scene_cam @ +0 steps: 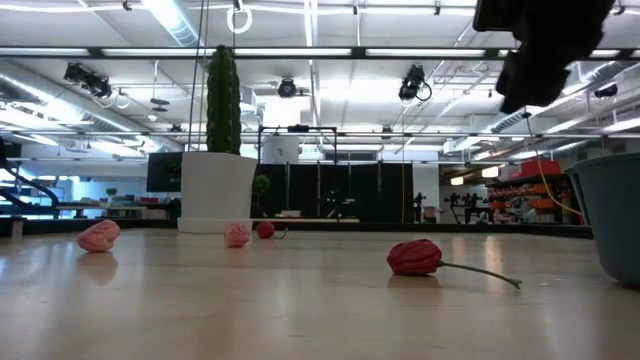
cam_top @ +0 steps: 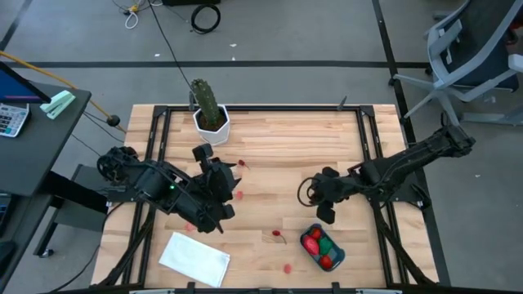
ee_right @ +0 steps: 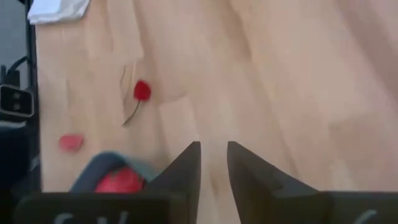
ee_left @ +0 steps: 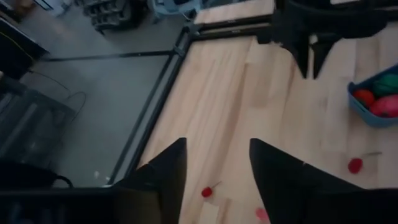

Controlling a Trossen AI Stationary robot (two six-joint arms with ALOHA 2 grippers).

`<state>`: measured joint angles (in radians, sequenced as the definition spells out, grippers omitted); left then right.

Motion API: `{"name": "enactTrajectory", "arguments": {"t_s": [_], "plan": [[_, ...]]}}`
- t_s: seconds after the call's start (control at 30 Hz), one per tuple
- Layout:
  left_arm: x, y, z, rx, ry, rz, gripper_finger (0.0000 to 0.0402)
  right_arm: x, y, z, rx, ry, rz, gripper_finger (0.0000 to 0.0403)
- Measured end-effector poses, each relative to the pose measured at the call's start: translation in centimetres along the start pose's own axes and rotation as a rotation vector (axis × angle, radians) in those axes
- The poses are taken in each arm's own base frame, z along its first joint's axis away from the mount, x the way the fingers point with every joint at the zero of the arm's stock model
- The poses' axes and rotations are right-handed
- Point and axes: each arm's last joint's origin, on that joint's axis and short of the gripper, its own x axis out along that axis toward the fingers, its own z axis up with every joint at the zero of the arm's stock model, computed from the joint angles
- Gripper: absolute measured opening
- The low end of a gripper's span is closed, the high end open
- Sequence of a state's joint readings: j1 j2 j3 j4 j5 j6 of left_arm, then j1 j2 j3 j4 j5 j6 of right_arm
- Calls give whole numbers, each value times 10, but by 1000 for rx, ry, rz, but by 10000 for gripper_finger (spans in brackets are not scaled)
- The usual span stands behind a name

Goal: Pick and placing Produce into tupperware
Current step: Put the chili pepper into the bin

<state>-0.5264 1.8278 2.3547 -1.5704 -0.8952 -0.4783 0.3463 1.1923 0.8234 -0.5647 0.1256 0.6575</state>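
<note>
Where uncluttered, bare table (cam_top: 278,139) edgeward

Tupperware (cam_top: 322,249): a small teal-blue, shallow container with rounded corners, set upright near the front edge of the counter, right of centre.
Produce inside (cam_top: 319,245): red pieces and one green piece are held in it.
Stemmed red piece (cam_top: 280,234): laid on the counter just left of the container.
Pink piece (cam_top: 287,267): laid near the front edge.
Other loose pieces (cam_top: 242,164): red and pink, scattered left of centre.
</note>
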Motion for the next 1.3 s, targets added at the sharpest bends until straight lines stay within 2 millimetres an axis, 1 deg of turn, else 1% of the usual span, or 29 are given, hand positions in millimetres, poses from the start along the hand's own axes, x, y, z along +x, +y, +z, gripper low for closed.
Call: {"name": "enactTrajectory", "arguments": {"t_s": [0.07, 0.17, 0.3, 0.4, 0.53, 0.7, 0.83, 0.93, 1.0, 1.1, 1.23, 1.3], "plan": [[4, 2, 1, -9, 27, -26, 199, 1, -3, 7, -31, -53, -18, 92], [13, 5, 2, -35, 64, -45, 209, 2, -6, 18, -3, -136, -17, 92], [28, 8, 1, -65, 99, -6, 203, 5, -6, 21, -126, -153, -15, 84], [40, 9, -1, -53, 134, 23, 193, 7, -6, 21, -210, -146, -25, 90], [61, 11, -8, -44, 211, 43, 186, 11, -6, 21, -238, -139, -34, 122], [92, 13, -21, -49, 354, 28, 194, 10, -6, 21, -331, -143, -39, 182], [124, 13, -41, -14, 468, 83, 199, 10, -5, 24, -377, -180, -78, 227], [153, 11, -58, -29, 523, 100, 196, 9, -7, 26, -341, -224, -149, 247], [173, 6, -69, -13, 542, 57, 192, 8, -8, 27, -299, -246, -184, 252], [201, -2, -87, 62, 540, -14, 187, 8, -8, 27, -277, -252, -192, 254], [228, -3, -114, 206, 565, -76, 187, 9, -8, 27, -279, -249, -193, 249], [239, -2, -129, 246, 592, -132, 190, 9, -8, 26, -280, -246, -194, 245]]}}
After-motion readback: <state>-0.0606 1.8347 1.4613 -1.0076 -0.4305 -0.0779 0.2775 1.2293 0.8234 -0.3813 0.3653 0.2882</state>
